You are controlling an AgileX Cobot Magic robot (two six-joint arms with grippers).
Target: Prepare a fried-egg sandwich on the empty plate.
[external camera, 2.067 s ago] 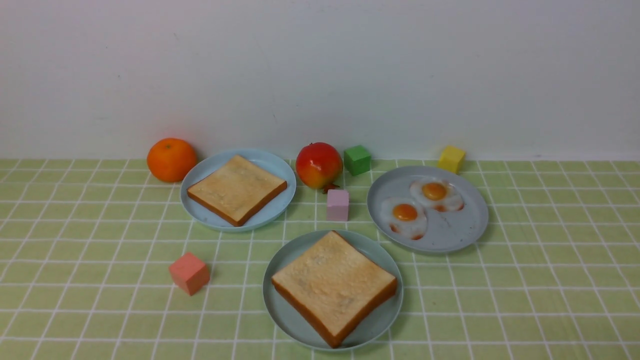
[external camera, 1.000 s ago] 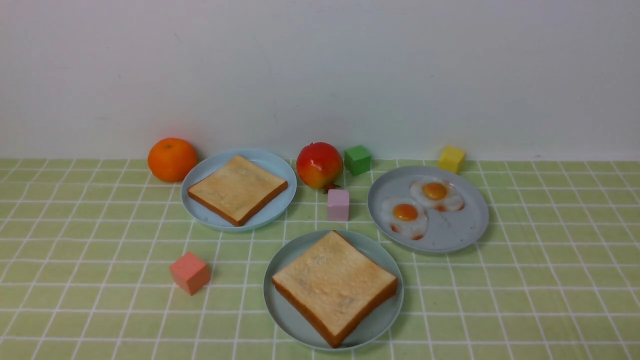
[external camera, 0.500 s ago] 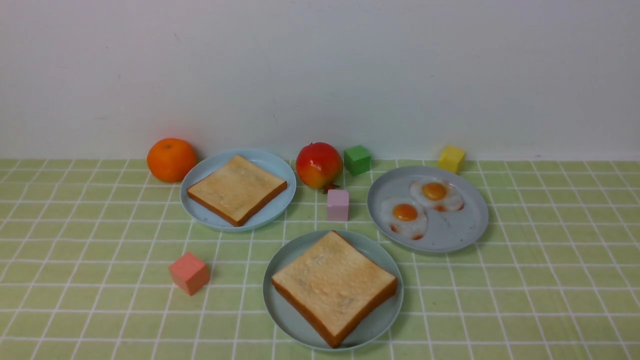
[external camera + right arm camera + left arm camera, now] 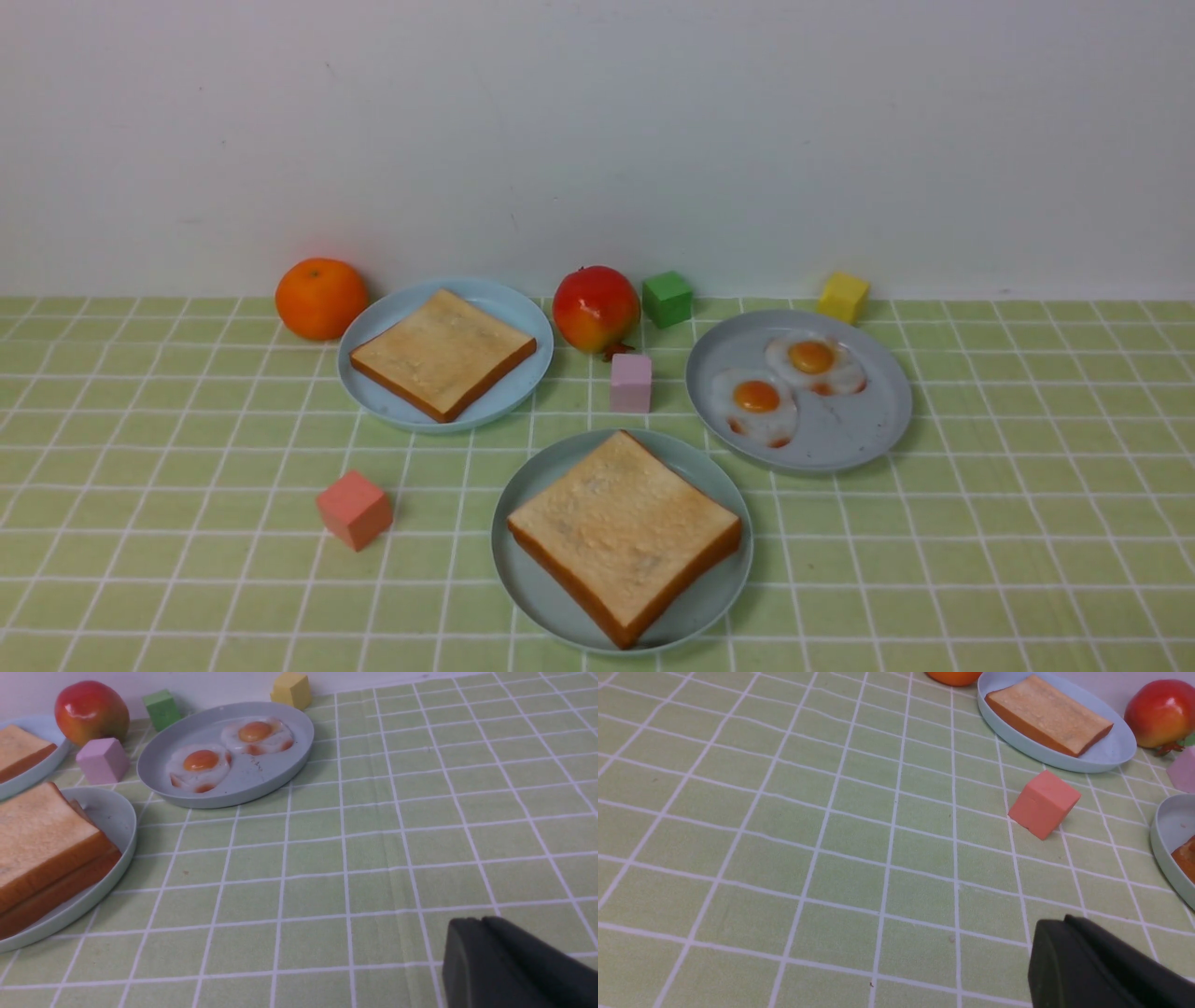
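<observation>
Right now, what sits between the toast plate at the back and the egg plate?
In the front view, the pink cube lies between the toast plate and the egg plate, with the apple just behind it.

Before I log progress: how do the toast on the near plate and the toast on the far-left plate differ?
The near toast is a stack of two slices, seen in the right wrist view; the far toast looks single. The near one sits on an aqua-green plate, the far one on a sky-blue plate. Both are square, tan with brown crusts.

Along the wall we see an orange [image 4: 320, 298], a pomegranate [image 4: 596, 308], a green cube [image 4: 667, 298] and a yellow cube [image 4: 843, 296]; a pink cube [image 4: 631, 382] (just beside the pomegranate) and a coral cube [image 4: 353, 509] sit nearer on our checked bench [image 4: 1027, 523].
</observation>
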